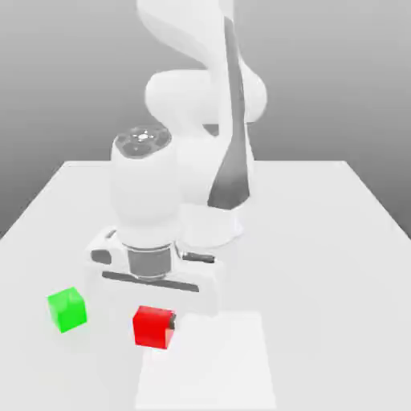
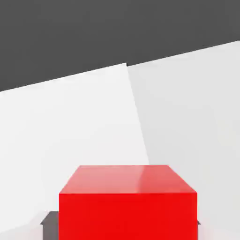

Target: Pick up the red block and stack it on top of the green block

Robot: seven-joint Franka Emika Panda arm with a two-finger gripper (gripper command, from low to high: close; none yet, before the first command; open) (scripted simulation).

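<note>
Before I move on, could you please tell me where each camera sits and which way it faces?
Exterior view: off the arm, facing the robot's base across the table; arm and gripper show.
Hand view: on the hand, looking out past the gripper's fingertips, whose dark edges flank the block.
Both share the red block and the table.

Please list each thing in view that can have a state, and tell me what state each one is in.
Gripper: closed on the red block, a finger pad against each of two opposite sides.
Red block: between the gripper's fingers, not stacked on the green block.
Green block: on the table, apart from the red block, nothing on top.
</note>
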